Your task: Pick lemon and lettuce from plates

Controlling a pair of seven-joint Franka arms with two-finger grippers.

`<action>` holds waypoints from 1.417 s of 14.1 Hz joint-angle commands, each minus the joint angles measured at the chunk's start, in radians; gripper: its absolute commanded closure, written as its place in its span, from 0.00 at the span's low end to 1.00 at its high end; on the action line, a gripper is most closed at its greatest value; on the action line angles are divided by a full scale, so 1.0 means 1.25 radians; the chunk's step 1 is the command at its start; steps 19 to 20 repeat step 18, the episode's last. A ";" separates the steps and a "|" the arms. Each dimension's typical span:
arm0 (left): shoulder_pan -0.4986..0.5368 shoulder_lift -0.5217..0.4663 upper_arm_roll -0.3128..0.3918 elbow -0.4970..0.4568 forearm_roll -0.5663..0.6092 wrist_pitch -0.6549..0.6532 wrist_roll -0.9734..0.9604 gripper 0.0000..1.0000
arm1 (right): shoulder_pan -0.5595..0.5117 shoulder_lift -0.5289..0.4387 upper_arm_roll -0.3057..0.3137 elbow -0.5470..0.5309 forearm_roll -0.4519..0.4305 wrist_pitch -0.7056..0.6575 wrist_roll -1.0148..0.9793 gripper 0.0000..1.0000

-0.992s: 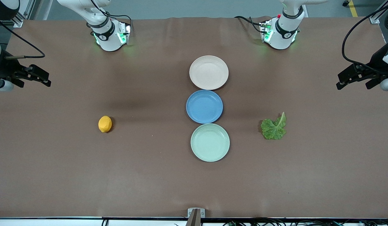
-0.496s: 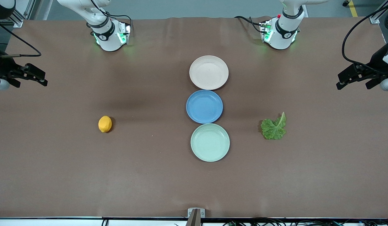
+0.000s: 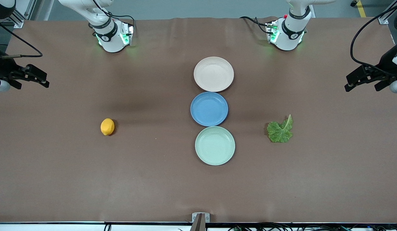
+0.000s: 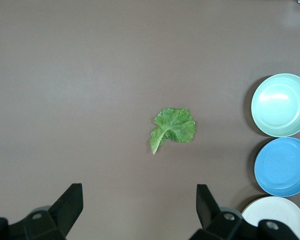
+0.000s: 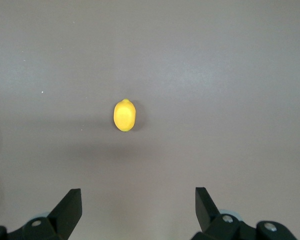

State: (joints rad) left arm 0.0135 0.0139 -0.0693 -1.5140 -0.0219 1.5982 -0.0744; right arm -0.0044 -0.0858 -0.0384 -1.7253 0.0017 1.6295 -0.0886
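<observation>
Three plates stand in a line down the middle of the brown surface [image 3: 89, 179], each just beside the next: the mint green plate [image 3: 215, 145] nearest the front camera, the blue plate [image 3: 209, 108] in the middle, the beige-pink plate [image 3: 213, 74] farthest, close to the arms' bases. All three are bare. The lemon [image 3: 107, 126] lies on the surface toward the right arm's end, well apart from the plates and about level with the gap between the mint and blue ones. The lettuce [image 3: 280, 131] lies flat on the surface toward the left arm's end, crinkled blade nearer the front camera, pale stem pointing away from it.

Both arms are drawn out wide to the ends of the surface. The right end effector [image 3: 33, 77] hangs over the surface's edge at the right arm's end, fingers released and spread, gripping nothing; its wrist camera looks straight down on the lemon [image 5: 124, 115] between two dark fingertips [image 5: 70, 207]. The left end effector [image 3: 359, 78] hangs over the edge at the left arm's end, likewise released and empty; its wrist camera takes in the lettuce [image 4: 173, 127] and the plates [image 4: 280, 105].

Both wrists and forearms are cut off by the front view's borders, so only the black fingers and part of each hand show
</observation>
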 commanded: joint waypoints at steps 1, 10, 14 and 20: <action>-0.003 0.000 0.003 0.016 0.010 -0.018 0.001 0.00 | -0.005 -0.028 -0.004 -0.030 0.034 -0.010 0.033 0.00; -0.003 -0.001 0.001 0.015 0.011 -0.043 0.003 0.00 | 0.001 -0.034 0.004 -0.026 0.018 -0.013 0.065 0.00; -0.005 0.000 -0.002 0.015 0.015 -0.077 0.009 0.00 | -0.001 -0.033 0.001 -0.025 0.015 -0.010 0.059 0.00; -0.003 0.000 -0.001 0.015 0.011 -0.077 0.012 0.00 | -0.001 -0.033 0.000 -0.025 -0.006 -0.009 0.054 0.00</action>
